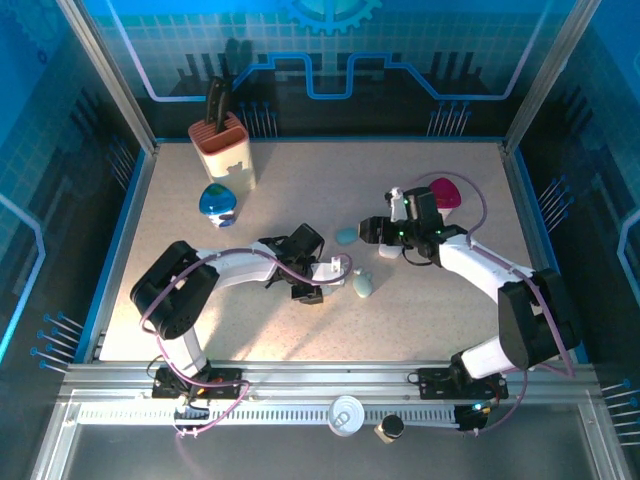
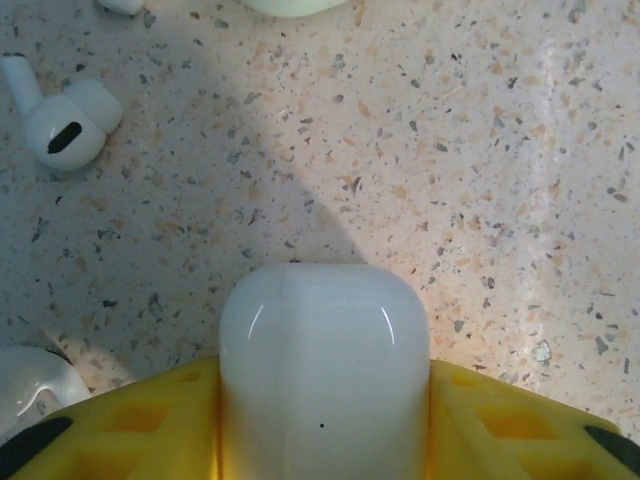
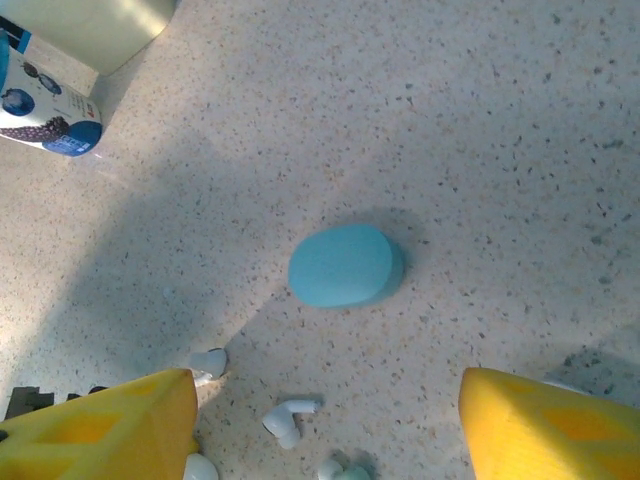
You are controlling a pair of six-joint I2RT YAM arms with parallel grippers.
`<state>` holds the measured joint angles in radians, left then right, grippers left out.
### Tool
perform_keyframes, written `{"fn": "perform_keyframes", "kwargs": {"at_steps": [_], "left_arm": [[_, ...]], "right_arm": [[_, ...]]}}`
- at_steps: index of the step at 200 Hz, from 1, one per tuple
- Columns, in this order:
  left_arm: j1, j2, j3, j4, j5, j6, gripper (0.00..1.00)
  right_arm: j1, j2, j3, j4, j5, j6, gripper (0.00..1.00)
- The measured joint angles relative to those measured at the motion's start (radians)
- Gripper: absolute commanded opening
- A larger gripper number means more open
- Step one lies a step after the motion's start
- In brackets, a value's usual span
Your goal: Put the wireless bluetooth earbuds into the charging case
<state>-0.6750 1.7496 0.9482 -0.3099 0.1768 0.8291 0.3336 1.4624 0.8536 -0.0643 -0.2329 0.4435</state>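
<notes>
A glossy white charging case (image 2: 322,370) sits between the yellow fingers (image 2: 120,425) of my left gripper (image 2: 322,440), and both press against its sides. From above, that gripper (image 1: 325,270) is at mid-table. White stemmed earbuds lie loose on the table: one (image 2: 65,125) ahead to the left, another (image 2: 30,385) beside the left finger. My right gripper (image 3: 325,440) hovers open over the table with nothing between its fingers. Below it lie an earbud (image 3: 288,418) and a second earbud (image 3: 208,362). A blue pebble case (image 3: 345,265) lies farther ahead.
A pale green pebble case (image 1: 362,285) lies just right of the left gripper, and a teal one (image 1: 346,236) in front of the right gripper (image 1: 370,232). A tan knife block (image 1: 222,145), a blue-white pack (image 1: 217,203) and a pink object (image 1: 446,193) stand at the back.
</notes>
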Motion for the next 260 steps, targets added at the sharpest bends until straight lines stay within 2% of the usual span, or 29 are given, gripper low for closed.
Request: {"fn": "perform_keyframes", "kwargs": {"at_steps": [27,51,97,134,160,214,260], "left_arm": [[0.0,-0.008,-0.005,0.005,-0.001,0.0,0.44],[0.002,-0.055,-0.058,0.084,-0.008,-0.005,0.44],[0.003,-0.226,-0.204,0.348,-0.008,-0.018,0.44],[0.003,-0.277,-0.3,0.596,-0.008,-0.019,0.44],[0.003,-0.288,-0.33,0.697,-0.004,-0.019,0.44],[0.003,-0.299,-0.33,0.778,0.004,-0.018,0.44],[0.003,-0.318,-0.33,0.788,0.023,-0.018,0.45]], "right_arm": [[-0.019,-0.02,-0.018,0.001,-0.019,0.011,0.69],[-0.027,-0.076,-0.021,-0.004,-0.037,0.011,0.69],[-0.028,-0.175,-0.021,-0.034,-0.137,-0.009,0.69],[-0.009,-0.195,-0.028,-0.064,-0.269,-0.025,0.69],[0.035,-0.218,-0.047,-0.087,-0.319,-0.03,0.68],[0.132,-0.176,-0.054,-0.099,-0.351,-0.026,0.66],[0.153,-0.076,-0.043,-0.092,-0.351,0.005,0.56]]}}
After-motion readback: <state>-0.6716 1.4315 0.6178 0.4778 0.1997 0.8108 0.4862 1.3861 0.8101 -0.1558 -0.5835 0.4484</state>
